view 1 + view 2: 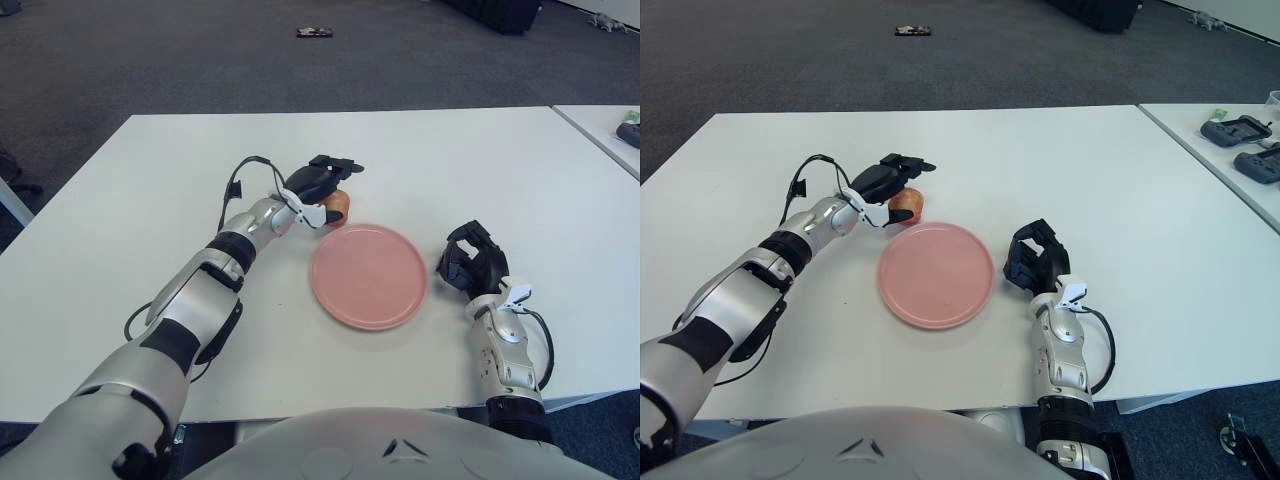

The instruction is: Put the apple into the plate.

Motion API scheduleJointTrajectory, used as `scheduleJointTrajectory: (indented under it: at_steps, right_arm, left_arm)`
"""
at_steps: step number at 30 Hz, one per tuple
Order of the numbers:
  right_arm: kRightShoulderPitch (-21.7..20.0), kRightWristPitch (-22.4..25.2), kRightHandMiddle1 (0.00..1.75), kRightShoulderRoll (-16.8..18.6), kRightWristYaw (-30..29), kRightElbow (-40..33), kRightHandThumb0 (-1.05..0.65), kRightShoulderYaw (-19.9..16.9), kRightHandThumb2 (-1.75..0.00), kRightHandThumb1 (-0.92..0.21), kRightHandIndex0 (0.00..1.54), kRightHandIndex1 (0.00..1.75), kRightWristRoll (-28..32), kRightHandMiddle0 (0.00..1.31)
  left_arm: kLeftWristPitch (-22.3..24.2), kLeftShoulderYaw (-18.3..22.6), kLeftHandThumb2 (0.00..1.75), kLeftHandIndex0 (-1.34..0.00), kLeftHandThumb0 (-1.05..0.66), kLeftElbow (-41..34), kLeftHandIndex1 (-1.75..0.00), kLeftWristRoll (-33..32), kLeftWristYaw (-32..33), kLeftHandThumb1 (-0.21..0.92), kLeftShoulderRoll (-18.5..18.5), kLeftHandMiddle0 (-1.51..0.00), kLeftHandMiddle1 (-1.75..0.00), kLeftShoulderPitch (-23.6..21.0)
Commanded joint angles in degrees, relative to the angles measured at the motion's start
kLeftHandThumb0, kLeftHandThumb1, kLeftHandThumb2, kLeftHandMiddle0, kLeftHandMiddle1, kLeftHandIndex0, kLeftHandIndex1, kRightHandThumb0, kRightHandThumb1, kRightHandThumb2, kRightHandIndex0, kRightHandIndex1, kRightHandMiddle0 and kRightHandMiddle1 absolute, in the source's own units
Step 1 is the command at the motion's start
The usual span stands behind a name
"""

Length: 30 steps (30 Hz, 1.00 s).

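The apple is reddish-orange and stands on the white table just beyond the far left rim of the pink plate; it also shows in the right eye view. My left hand reaches over the apple from the left and covers its top and left side. Its fingers stretch out straight past the apple and are not curled round it. The plate is empty. My right hand shows just right of the plate, fingers curled, holding nothing.
A second table stands at the right with black controllers on it. A small dark object lies on the carpet beyond the table. A black cable loops off my left wrist.
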Motion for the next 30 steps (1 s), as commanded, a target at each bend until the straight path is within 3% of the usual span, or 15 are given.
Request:
scheduleJointTrajectory:
  at_steps: [1,11,21,30]
  right_arm:
    - [1.1,2.35,1.75,0.32,-0.23,2.0,-0.44,-0.26,-1.18,-0.43,0.95,1.75,0.54,0.52]
    - [1.52,1.5,1.75,0.21,-0.33,1.79,-0.44,0.18,-1.17,-0.45,0.94,1.75,-0.26,0.51]
    - [1.81,3.53,1.75,0.44,-0.94,0.93,-0.43,-0.2,-1.14,-0.46,0.92,1.75,0.15,0.49]
    - [1.83,2.5,1.75,0.8,-0.54,1.2,-0.44,-0.35,-1.15,-0.46,0.93,1.75,0.72,0.5]
  left_arm:
    - [1.19,-3.97,0.88,0.0,-0.96,2.64,-0.01,3.9,2.3,0.5,-0.5,0.0,0.0,-2.38]
    - [3.54,-10.23,0.83,0.0,-1.0,6.81,0.0,8.59,3.81,0.53,-3.14,0.0,0.0,-3.78]
    - [3.72,-12.47,0.75,0.0,-1.05,8.71,0.0,8.7,1.97,0.61,-3.93,0.0,0.0,-3.88]
    - [5.2,-14.16,0.74,0.0,-1.04,9.45,0.0,9.04,-2.45,0.66,-4.2,0.0,0.0,-4.57]
